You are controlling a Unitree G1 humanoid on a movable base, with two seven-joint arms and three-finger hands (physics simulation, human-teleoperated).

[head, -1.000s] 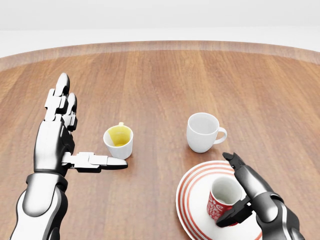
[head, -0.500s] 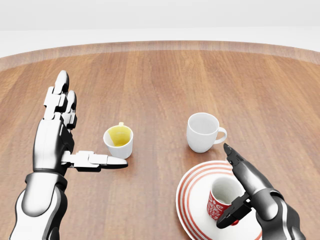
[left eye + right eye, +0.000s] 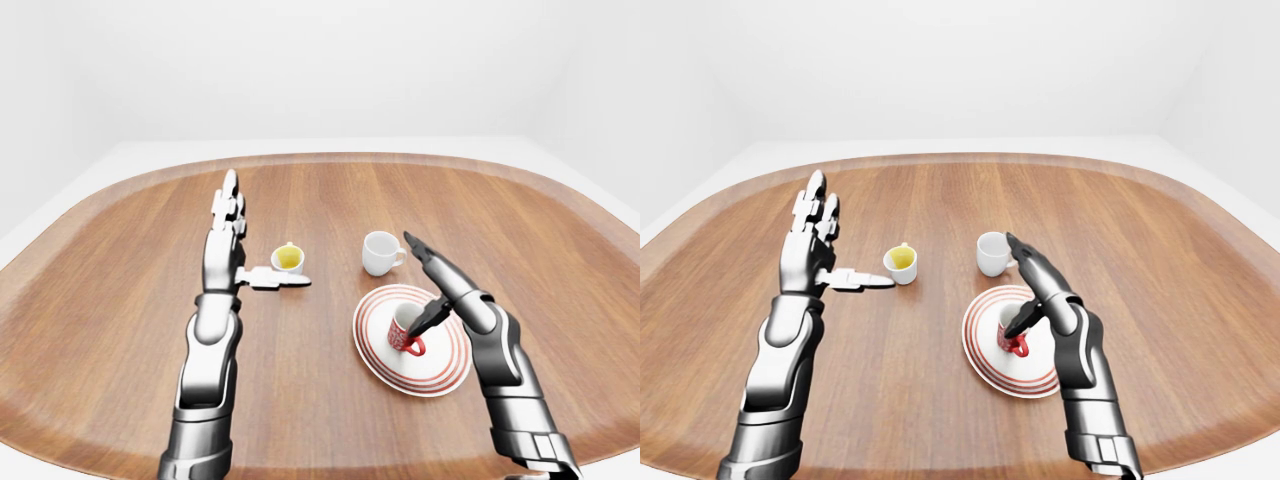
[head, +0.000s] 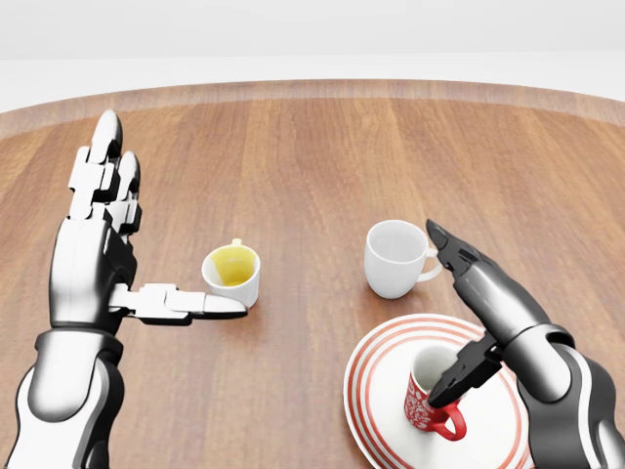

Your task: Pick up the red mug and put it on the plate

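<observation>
While upright, the red patterned mug (image 4: 433,396) sits on the red-striped white plate (image 4: 376,391).
Right robot hand (image 4: 479,313) spread wide above it; left robot hand (image 4: 103,249) wide open, empty.

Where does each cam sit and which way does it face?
Head view: on the head, angled down at the table; close on red mug, striped plate, both hands.
Left-eye view: on the head, wider; whole wooden table, white wall, both arms.
Right-eye view: paired eye, nearly the same picture, things shifted left.
Shared: yellow-lined cup, white mug.
</observation>
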